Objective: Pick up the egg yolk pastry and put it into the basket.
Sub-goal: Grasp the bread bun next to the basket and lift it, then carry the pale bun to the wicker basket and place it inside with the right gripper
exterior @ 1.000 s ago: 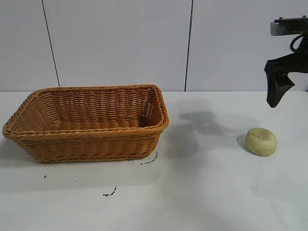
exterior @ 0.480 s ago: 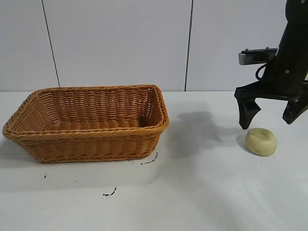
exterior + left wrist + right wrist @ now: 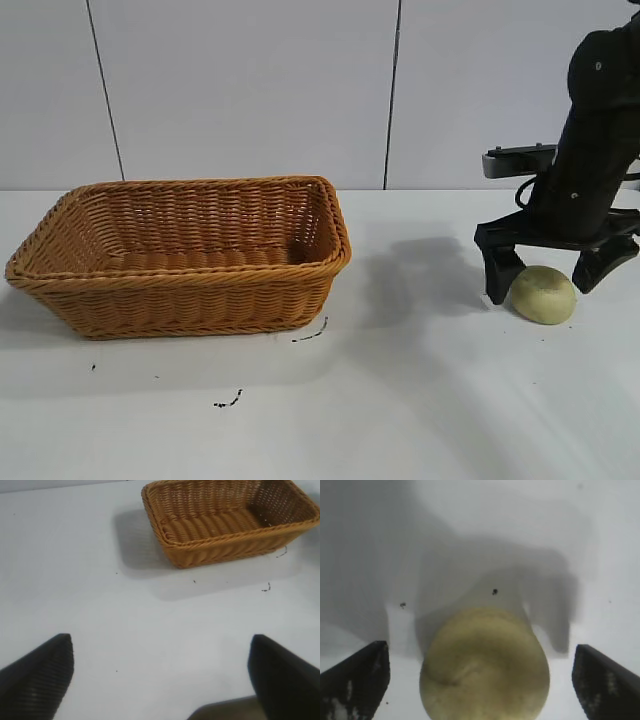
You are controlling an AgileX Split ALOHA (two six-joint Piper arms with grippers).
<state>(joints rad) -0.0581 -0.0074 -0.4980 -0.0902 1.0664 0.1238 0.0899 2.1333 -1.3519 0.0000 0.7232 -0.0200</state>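
Note:
The egg yolk pastry (image 3: 543, 294), a small pale yellow-green round lump, lies on the white table at the right. My right gripper (image 3: 548, 278) is open and low over it, one finger on each side, not touching. In the right wrist view the pastry (image 3: 485, 664) sits between the two dark fingertips (image 3: 357, 677) with gaps on both sides. The orange-brown wicker basket (image 3: 185, 305) stands at the left, empty; it also shows in the left wrist view (image 3: 220, 540). My left gripper (image 3: 162, 672) is open and empty over bare table, out of the exterior view.
Small dark marks (image 3: 312, 334) lie on the table in front of the basket. A white panelled wall stands behind the table. Bare table lies between the basket and the pastry.
My right gripper has come down from the upper right and moved left, and its open fingers now straddle the pastry. The pastry and basket have not moved.

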